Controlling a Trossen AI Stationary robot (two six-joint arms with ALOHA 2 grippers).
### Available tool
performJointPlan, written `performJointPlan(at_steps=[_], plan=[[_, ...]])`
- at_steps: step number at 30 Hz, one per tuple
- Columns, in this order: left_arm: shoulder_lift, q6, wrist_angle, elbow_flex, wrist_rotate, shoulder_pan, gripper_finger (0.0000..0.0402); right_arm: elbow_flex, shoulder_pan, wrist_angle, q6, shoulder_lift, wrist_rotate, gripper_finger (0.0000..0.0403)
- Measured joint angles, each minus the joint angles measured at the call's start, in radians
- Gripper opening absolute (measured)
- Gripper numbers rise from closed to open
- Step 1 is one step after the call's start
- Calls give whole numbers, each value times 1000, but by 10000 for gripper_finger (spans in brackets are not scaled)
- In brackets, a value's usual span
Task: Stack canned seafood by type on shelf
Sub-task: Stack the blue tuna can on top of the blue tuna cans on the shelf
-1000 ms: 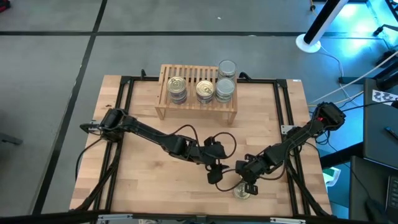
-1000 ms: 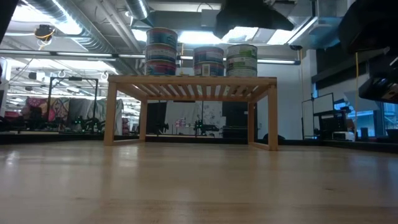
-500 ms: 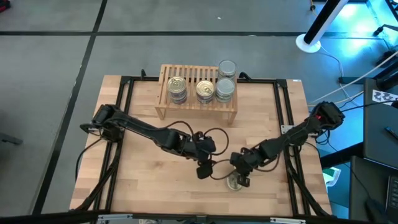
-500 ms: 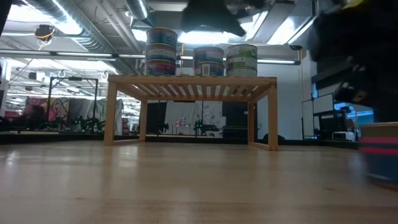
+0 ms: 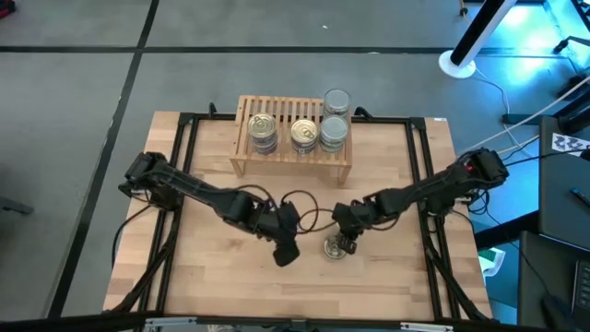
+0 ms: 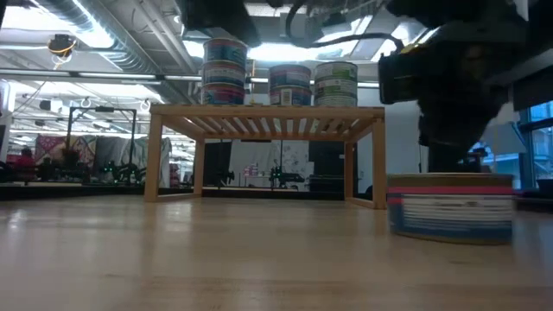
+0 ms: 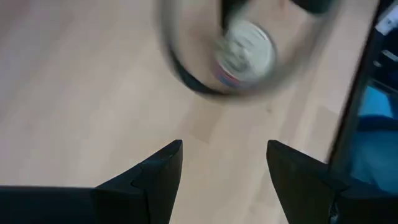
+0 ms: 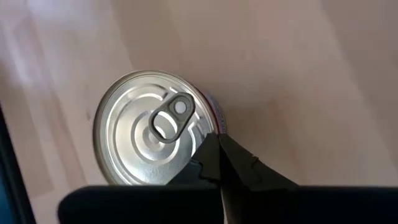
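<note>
My big light-wood tabletop (image 5: 212, 286) carries the low slatted light-wood shelf (image 5: 286, 111) at its far edge. Three stacks of short round tins sit on it: gold-lidded (image 5: 262, 124), gold-lidded (image 5: 304, 135), and silver-lidded (image 5: 334, 127) on the right, so the sort by lid type looks well along. A further silver tin (image 5: 337, 100) stands at the back of the shelf.

One loose silver-lidded tin with a pull tab (image 8: 155, 127) stands upright on the open table, well apart from the shelf, nearer me.

My right gripper (image 8: 217, 158) is pinched fully together, tips against that tin's rim (nudging, I judge, not gripping; nothing sits between the fingers).

My left gripper (image 7: 224, 158) hovers just beside, half open and empty, aimed at the same tin, probably to take it.
</note>
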Motion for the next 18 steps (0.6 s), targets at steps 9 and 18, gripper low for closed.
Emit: performJointPlan(at_steps=[9,18], plan=[[16,1,208,-133,-8,-53,227,0,-87,0,-65,0,-34,1],[30,373,549,-260,-174,-79,227,0,-154,-12,-68,0,-108,1]])
